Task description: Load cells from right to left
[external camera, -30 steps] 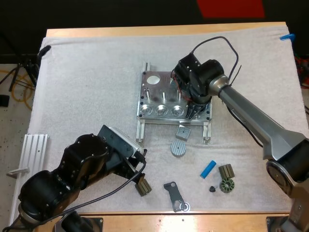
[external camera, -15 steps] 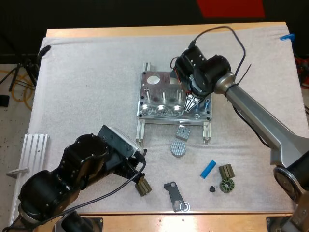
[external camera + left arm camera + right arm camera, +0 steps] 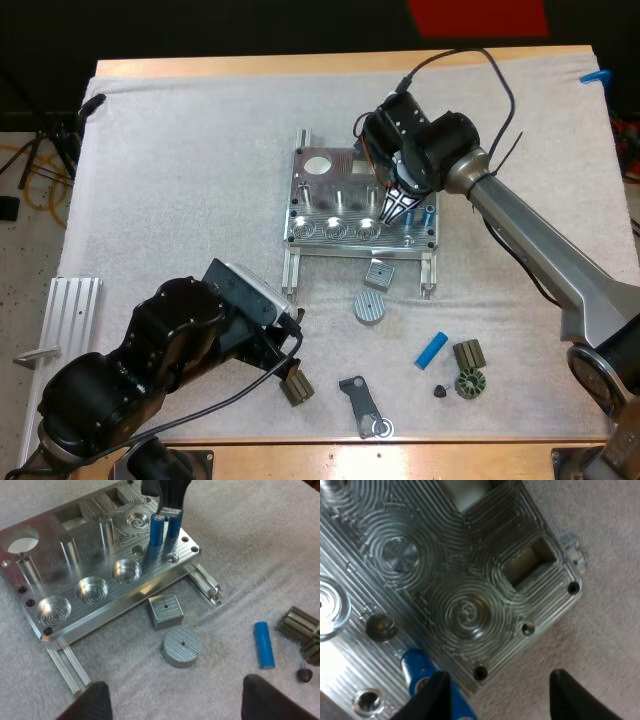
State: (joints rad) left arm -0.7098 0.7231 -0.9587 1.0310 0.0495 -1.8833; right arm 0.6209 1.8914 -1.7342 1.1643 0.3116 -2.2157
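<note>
The metal fixture (image 3: 340, 205) lies mid-mat, with round pockets along its front. Two blue cylinders (image 3: 157, 530) stand side by side at its right end. My right gripper (image 3: 400, 207) hangs just over them, fingers spread apart. In the right wrist view one blue cylinder (image 3: 420, 670) stands beside one finger of that gripper (image 3: 495, 695), with nothing between the fingers. A loose blue cylinder (image 3: 432, 349) lies on the mat to the front right. My left gripper (image 3: 185, 702) stands open over the mat in front of the fixture, holding nothing.
A square metal block (image 3: 379, 273) and a round metal disc (image 3: 369, 307) lie just before the fixture. Dark ribbed parts (image 3: 468, 353) and a small knob (image 3: 440, 390) sit front right. A dark bracket (image 3: 360, 405) and a ribbed plate (image 3: 72, 315) lie nearer me.
My right gripper has risen a little over the fixture's front right corner. The left arm has not moved.
</note>
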